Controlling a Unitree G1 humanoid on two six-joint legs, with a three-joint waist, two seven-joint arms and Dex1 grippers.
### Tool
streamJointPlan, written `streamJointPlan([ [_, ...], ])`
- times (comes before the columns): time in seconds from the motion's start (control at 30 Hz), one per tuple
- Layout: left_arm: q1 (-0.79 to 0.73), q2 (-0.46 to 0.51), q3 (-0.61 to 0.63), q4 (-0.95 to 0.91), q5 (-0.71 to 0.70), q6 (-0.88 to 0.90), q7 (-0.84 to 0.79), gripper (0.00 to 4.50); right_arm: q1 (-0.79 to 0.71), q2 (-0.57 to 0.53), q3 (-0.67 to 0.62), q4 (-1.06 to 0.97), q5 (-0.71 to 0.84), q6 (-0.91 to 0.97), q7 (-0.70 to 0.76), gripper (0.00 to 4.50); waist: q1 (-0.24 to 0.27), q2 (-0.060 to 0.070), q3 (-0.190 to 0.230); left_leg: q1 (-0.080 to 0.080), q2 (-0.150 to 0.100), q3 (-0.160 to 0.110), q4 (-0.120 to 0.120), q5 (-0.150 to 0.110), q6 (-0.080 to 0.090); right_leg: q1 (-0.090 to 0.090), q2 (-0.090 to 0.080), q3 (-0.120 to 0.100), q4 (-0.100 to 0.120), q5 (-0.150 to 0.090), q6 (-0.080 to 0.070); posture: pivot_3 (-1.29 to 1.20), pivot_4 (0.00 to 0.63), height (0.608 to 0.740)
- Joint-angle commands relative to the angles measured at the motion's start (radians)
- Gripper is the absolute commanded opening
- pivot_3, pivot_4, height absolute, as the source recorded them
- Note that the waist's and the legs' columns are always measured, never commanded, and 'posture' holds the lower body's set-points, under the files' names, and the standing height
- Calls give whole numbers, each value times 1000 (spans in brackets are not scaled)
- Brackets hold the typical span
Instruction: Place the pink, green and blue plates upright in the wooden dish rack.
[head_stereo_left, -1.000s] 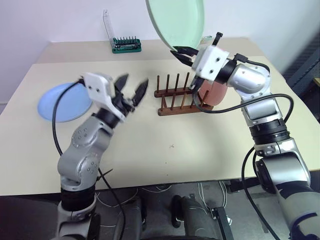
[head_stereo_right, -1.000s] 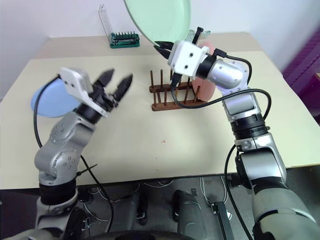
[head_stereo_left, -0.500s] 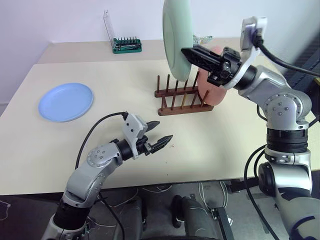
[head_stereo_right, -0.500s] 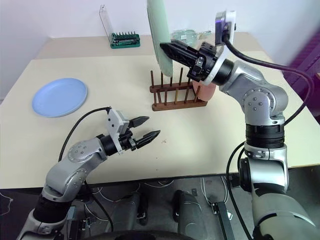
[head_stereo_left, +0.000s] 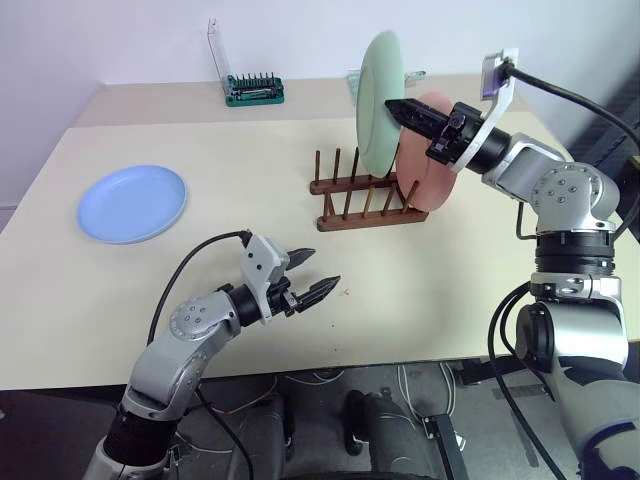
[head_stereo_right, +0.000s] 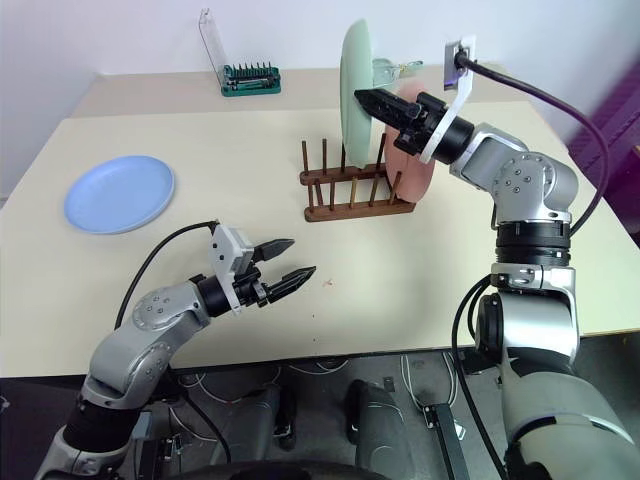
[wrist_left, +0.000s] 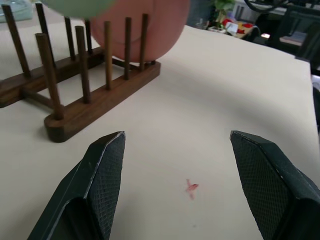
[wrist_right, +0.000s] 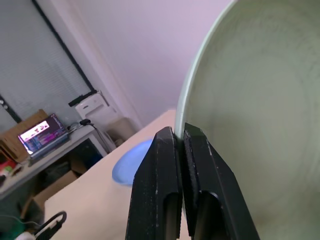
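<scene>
R fingers (head_stereo_left: 400, 106) pinch the green plate (head_stereo_left: 378, 120) by its rim, edge-on over the rack (head_stereo_left: 362, 199) for slotting beside pink (head_stereo_left: 432, 150). L fingers (head_stereo_left: 312, 287) wide, empty. Blue (head_stereo_left: 132, 203) waits far left on tabletop (head_stereo_left: 250, 230).

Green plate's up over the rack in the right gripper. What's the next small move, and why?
Probably lower it straight down. The right gripper pinches the green plate upright above the wooden dish rack, beside the pink plate already slotted, but its lower edge doesn't look seated between the pegs yet.
</scene>
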Motion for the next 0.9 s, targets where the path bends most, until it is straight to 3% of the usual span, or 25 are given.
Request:
streamJointPlan([
  [0.03,2,-7,8,-21,4,-19,2,3421,-49,3,-39,21,-12,14,-11,0,-1,0,0,0,0,0,0,0,0,0,0,0,0,0,0,0,150,730],
  [0.23,8,-9,7,-24,9,-22,5,3421,-51,12,-44,50,-35,40,-25,0,-1,0,0,0,0,0,0,0,0,0,0,0,0,0,0,0,150,730],
  [0.33,9,-12,6,-25,10,-22,7,3462,-49,16,-53,43,-45,37,-28,992,-1,0,0,0,0,0,0,0,0,0,0,0,0,0,0,0,150,730],
  [0.5,8,-17,3,-24,13,-22,12,3462,-47,26,-57,4,-67,7,-26,3456,-1,0,0,0,0,0,0,0,0,0,0,0,0,0,0,0,150,730],
  [0.73,11,-20,8,-30,11,-16,17,3462,-27,-18,2,-116,-176,-34,-35,3456,0,1,0,-1,0,0,0,0,0,-1,0,0,0,0,0,0,150,730],
  [0.9,7,-24,4,-19,23,-27,24,3462,15,-110,117,-233,-332,-127,13,3456,1,1,0,-2,0,0,0,0,0,-2,0,0,0,-1,1,0,150,730],
])
